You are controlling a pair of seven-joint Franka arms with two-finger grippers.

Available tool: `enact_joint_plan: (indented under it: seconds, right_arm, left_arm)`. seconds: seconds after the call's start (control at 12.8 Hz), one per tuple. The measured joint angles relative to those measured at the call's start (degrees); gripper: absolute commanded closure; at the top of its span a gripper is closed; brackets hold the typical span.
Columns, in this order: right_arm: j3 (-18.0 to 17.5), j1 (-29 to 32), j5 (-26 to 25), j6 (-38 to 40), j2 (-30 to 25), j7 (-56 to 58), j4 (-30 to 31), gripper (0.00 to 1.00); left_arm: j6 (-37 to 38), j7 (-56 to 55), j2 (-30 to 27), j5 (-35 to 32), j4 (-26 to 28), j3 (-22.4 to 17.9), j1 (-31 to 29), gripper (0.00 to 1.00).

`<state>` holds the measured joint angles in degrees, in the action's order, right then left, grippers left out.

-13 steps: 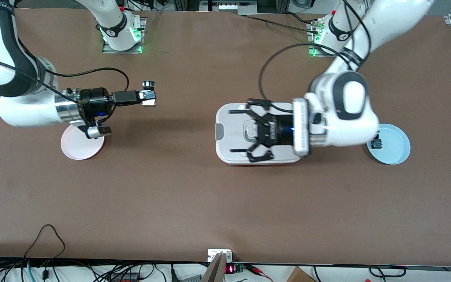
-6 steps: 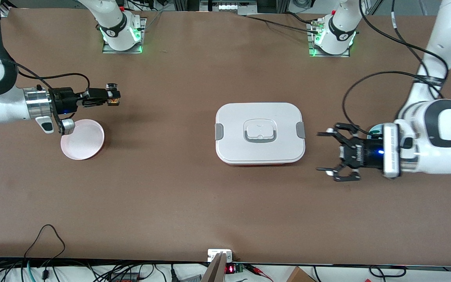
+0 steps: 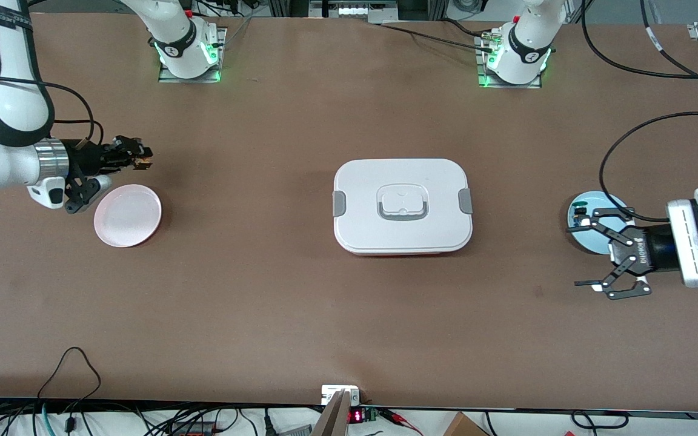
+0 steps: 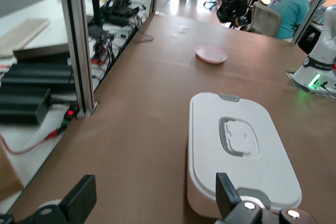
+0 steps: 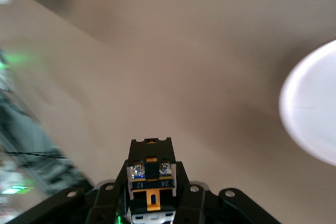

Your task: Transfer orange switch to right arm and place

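The orange switch (image 3: 141, 161) sits pinched in my right gripper (image 3: 140, 158), which is shut on it over bare table just off the rim of the pink plate (image 3: 128, 216). In the right wrist view the switch (image 5: 151, 176) fills the jaws, showing its black body with orange parts and two metal terminals, with the pink plate (image 5: 314, 109) off to one side. My left gripper (image 3: 575, 255) hangs open and holds nothing, at the left arm's end of the table, partly over the blue plate (image 3: 595, 202). Its fingertips (image 4: 80, 198) stand wide apart, one at the blue plate's rim and the other over bare table.
A white lidded box (image 3: 402, 206) with grey clips lies at the table's middle, and in the left wrist view it (image 4: 239, 156) lies just ahead of the left gripper. A small blue-bodied switch (image 3: 576, 219) rests on the blue plate. Cables trail along the table's front edge.
The left arm swung from over the white box back to its own end of the table, still open. The right arm drew the switch back toward the pink plate.
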<state>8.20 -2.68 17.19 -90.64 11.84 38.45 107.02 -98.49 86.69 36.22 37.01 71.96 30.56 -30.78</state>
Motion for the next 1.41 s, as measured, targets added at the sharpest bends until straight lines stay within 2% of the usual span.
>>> enact_joint_plan:
  seconds: [0.16,0.39,0.63,0.86,1.18,1.41]
  right_arm:
    - [-0.12,-0.82,-5.2,-3.12,0.28,2.18,0.32,0.95]
    - [-0.22,-1.93,-11.92,-8.74,0.97,5.87,1.05,0.94]
    - [-0.12,-1.44,-16.29,-18.66,1.66,16.45,4.65,0.94]
    - [0.13,-0.16,-18.64,-27.47,2.91,27.69,7.21,0.94]
    - [0.14,0.2,-20.68,-36.29,3.66,32.61,11.72,0.94]
    - [0.14,0.31,-20.75,-43.12,3.97,34.24,15.48,0.94]
  left_arm:
    - [0.32,-8.76,-1.93,-8.53,-1.29,0.08,-0.76,0.0]
    - [0.88,-18.65,-8.7,-19.8,-1.89,0.18,-0.74,0.0]
    - [5.5,-29.54,-15.39,-29.07,-1.81,0.47,-0.64,0.0]
    - [8.89,-37.68,-18.52,-32.77,-1.33,0.84,-0.23,0.0]
    - [12.28,-49.19,-19.72,-36.74,-1.25,1.32,2.18,0.0]
    - [14.0,-57.83,-22.86,-37.2,0.48,0.69,5.07,0.0]
